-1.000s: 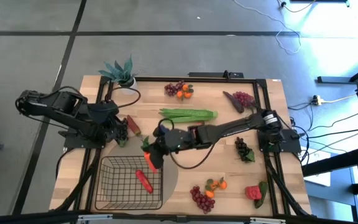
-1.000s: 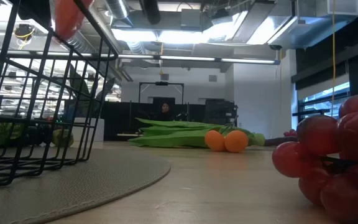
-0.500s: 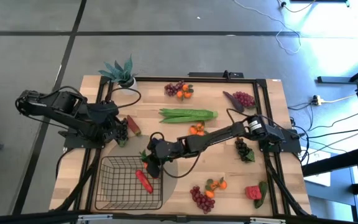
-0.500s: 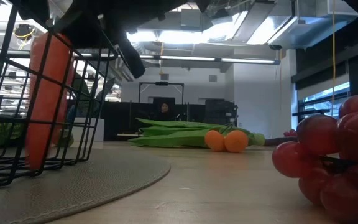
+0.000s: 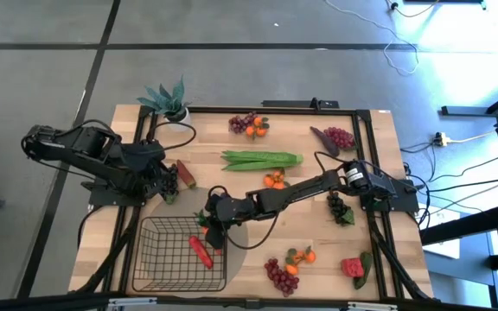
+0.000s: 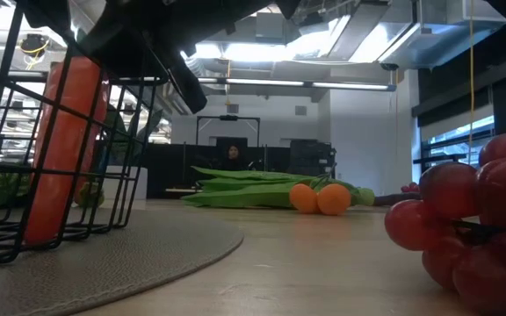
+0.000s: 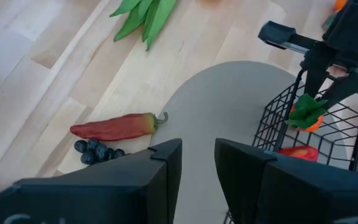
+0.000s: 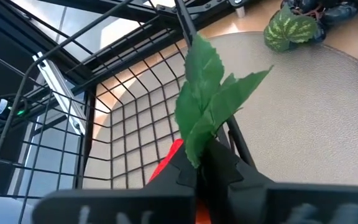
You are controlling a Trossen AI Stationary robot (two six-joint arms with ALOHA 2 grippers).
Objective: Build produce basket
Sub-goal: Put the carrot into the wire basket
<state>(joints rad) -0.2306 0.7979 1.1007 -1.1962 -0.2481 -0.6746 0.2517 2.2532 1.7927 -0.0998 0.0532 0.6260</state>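
Observation:
The dark wire basket (image 5: 175, 250) stands on the grey round mat (image 5: 239, 235) near the table's near left corner, with a red pepper (image 5: 200, 250) lying in it. My right gripper (image 5: 213, 231) reaches over the basket's far right corner and is shut on an orange carrot (image 6: 64, 149) with green leaves (image 8: 210, 99). The carrot stands inside the basket (image 6: 104, 175). My left gripper (image 5: 167, 181) waits at the table's left side beside another red pepper (image 7: 114, 127), its fingers a narrow gap apart (image 7: 197, 162). My right gripper pinches the carrot at its leafy top end (image 8: 199, 163) between its two fingers (image 8: 229, 171), coming from above and pointing down into the basket. The carrot hangs below the fingers, slightly tilted, and its lower end (image 6: 40, 230) is down at the basket's floor wires.
Bean pods (image 5: 262, 159) and tangerines (image 5: 274, 180) lie mid-table. Grape bunches sit at the far edge (image 5: 249, 123), far right (image 5: 337, 136), right (image 5: 340, 207) and near edge (image 5: 282, 275). A strawberry (image 5: 353, 268) lies near right, and a potted plant (image 5: 167, 99) stands far left.
My right gripper has moved toward the near left, over the basket, and come down with the carrot. The carrot was above the basket's rim and now stands inside the basket, a little more tilted than half a second ago. The tangerines the arm covered now show.

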